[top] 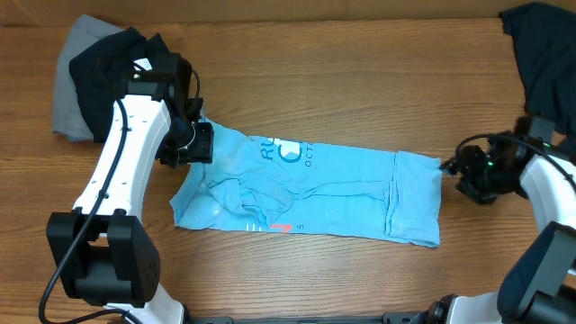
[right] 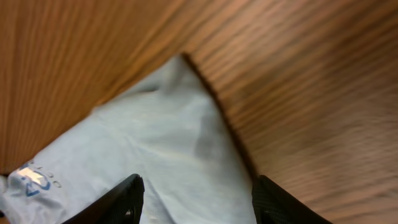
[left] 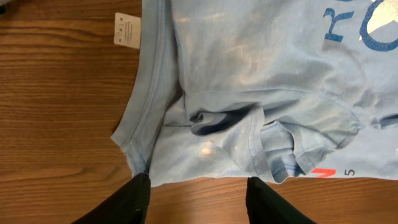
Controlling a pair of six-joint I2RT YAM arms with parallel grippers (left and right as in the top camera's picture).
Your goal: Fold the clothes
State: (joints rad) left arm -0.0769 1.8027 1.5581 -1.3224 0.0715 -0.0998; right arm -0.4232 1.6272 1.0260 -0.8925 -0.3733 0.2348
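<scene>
On the table (top: 360,90): blue T-shirt (top: 315,193) lies mid-table as a long, rumpled band.
Left gripper (left: 198,186): released, over one end.
Right gripper (right: 196,190): released, over the opposite corner.
Remaining: probably cross folds; black-grey pile (top: 90,72) and dark garment (top: 540,45) look unfolded.

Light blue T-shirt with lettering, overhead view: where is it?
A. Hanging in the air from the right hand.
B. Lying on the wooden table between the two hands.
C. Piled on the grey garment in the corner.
B: the light blue T-shirt lies stretched out on the wooden table, the left hand at one end and the right hand at the other.
</scene>
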